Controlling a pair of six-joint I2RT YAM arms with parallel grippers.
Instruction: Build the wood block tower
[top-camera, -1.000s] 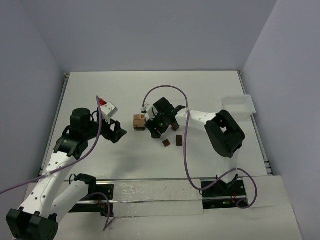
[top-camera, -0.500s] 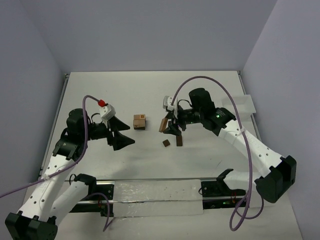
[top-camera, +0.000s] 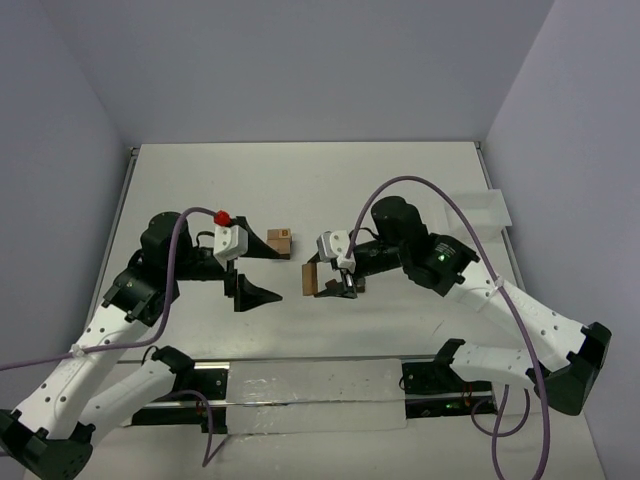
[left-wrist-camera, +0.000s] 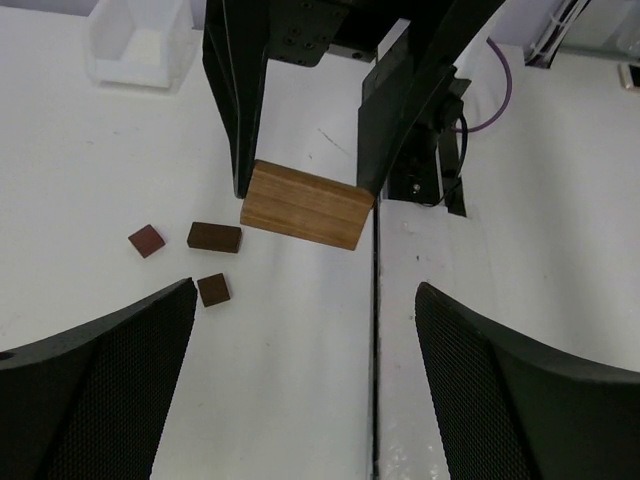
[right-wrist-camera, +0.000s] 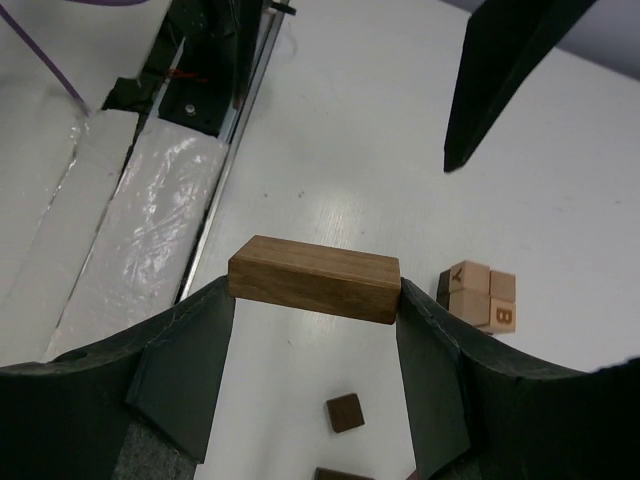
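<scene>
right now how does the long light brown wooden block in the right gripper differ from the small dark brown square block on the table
Size: the long light brown wooden block is far longer than the small dark brown square block. Colour: the long block is pale tan; the square block is dark brown. State: the long block is clamped in the right gripper; the square block lies loose on the white table. Both are wood.

One long tan block (right-wrist-camera: 314, 278), three small loose brown blocks (left-wrist-camera: 214, 236) — one stack of lettered cubes (top-camera: 279, 243), one white tray (left-wrist-camera: 135, 72)
</scene>
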